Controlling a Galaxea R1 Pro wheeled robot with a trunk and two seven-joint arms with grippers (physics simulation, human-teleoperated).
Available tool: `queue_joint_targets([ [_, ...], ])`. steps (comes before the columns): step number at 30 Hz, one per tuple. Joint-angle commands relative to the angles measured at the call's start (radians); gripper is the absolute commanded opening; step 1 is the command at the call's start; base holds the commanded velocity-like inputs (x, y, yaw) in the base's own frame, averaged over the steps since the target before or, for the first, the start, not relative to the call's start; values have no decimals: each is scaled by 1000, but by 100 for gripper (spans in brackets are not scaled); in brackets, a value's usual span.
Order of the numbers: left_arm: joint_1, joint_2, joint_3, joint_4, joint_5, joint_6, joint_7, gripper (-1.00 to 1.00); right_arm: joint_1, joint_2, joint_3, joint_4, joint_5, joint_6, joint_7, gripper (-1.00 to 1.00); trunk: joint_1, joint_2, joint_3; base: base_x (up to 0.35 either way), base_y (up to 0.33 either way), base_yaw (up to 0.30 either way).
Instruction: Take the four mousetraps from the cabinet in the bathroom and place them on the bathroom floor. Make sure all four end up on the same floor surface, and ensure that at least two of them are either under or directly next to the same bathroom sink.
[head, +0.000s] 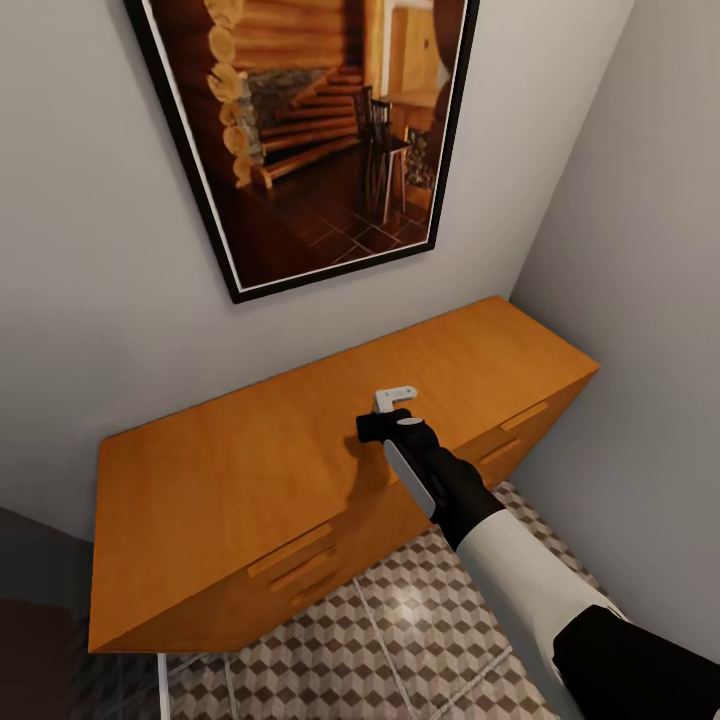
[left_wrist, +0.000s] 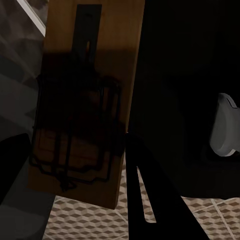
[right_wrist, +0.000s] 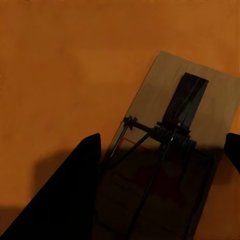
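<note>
Mousetraps show in both wrist views, one in each. In the right wrist view, one mousetrap (right_wrist: 172, 150) sits between the two dark fingers (right_wrist: 65, 195) of the right pincer (right_wrist: 165, 185), against the orange-brown top of the cabinet (right_wrist: 75, 65); whether it rests on the wood or is lifted off it, I cannot tell. Its wire spring and dark metal tab face the camera, with a reddish patch beneath the wires. The fingers stand at the board's two long edges, yet whether they press on it is not clear, so I cannot tell the right pincer's state.

In the left wrist view, a second mousetrap (left_wrist: 82, 105) stands on end in shadow, with one dark finger (left_wrist: 150, 200) at each long edge and cube-patterned bathroom floor (left_wrist: 90, 220) behind. Whether the left pincer grips it cannot be made out.

From the head view, the right pincer (head: 385, 420) hovers over the middle of the cabinet (head: 250, 470) top. Drawer handles (head: 290, 550) line the cabinet's front. Bathroom floor (head: 420, 620) tiles lie at six o'clock of the cabinet, and a framed picture (head: 320, 120) hangs on the wall at twelve o'clock.
</note>
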Motion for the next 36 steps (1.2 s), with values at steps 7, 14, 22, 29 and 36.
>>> queue_joint_targets([
  [7,-1,-1,-8,4,9,-6,-4,-100,-1,0,1,-61,-10,34,-14,-100,1,-1,-2,0,0,0],
  [14,-1,-1,-8,4,9,-6,-4,-100,-1,0,1,-142,-8,91,-18,-100,1,-1,-2,0,0,0],
  [22,-1,-1,-8,4,9,-6,-4,-100,-1,0,0,-275,-7,206,-66,-100,1,-1,-2,0,0,0],
  [29,-1,-2,-8,4,9,-6,-4,-100,-1,0,-2,-394,-7,291,-102,-100,1,-1,-2,0,0,0],
  [36,-1,-2,-8,4,9,-6,-4,-100,0,-1,0,-406,-6,296,-105,-100,1,-1,-2,0,0,0],
])
